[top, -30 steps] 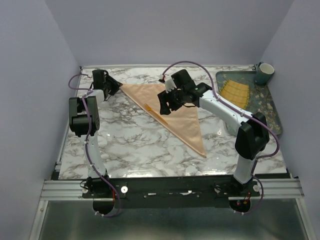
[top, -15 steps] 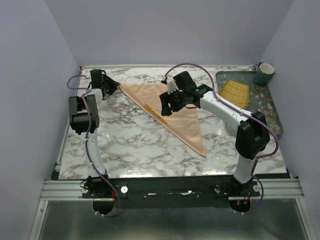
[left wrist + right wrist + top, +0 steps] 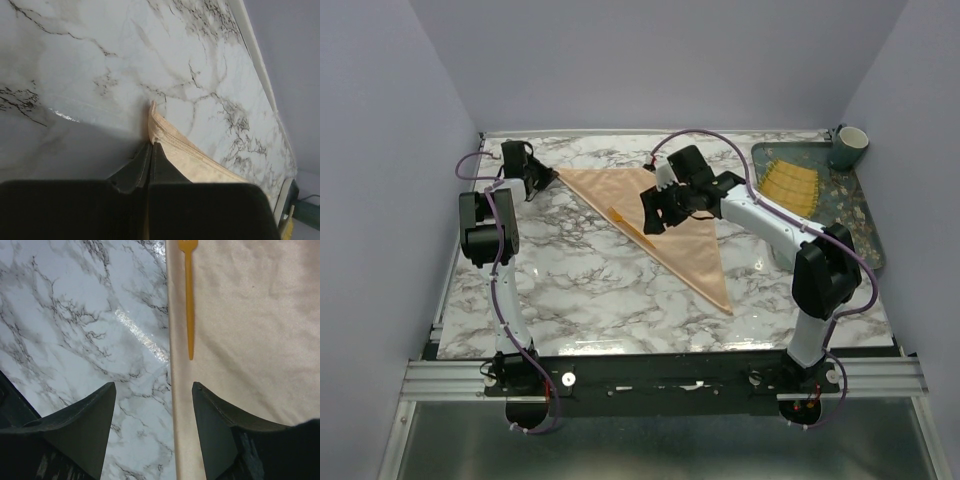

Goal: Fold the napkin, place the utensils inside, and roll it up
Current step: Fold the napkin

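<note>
The napkin lies on the marble tabletop, folded into a peach-orange triangle. Its long folded edge runs from the far left corner down towards the near right, where it ends in a sharp point. The cloth sits flat over most of its spread, a little beyond the middle of the tabletop.

The left gripper is at the napkin's far left corner, low against the surface. In the left wrist view its jaws are clenched together on that corner, and the napkin comes out from between the tips, with a small tip of hemmed cloth standing up past them.

The right gripper hangs over the middle of the long folded edge. From its wrist camera the jaws stand wide apart, gripping nothing, one finger over bare marble and the other over the napkin.

A slim orange fork lies on the cloth just inside the folded edge and almost parallel to it, tines pointing away from the gripper. From above, the fork shows as a thin orange line just left of the right gripper.

At the far right a patterned tray carries a yellow checked cloth, with a cup at its far corner, well apart from the napkin.
</note>
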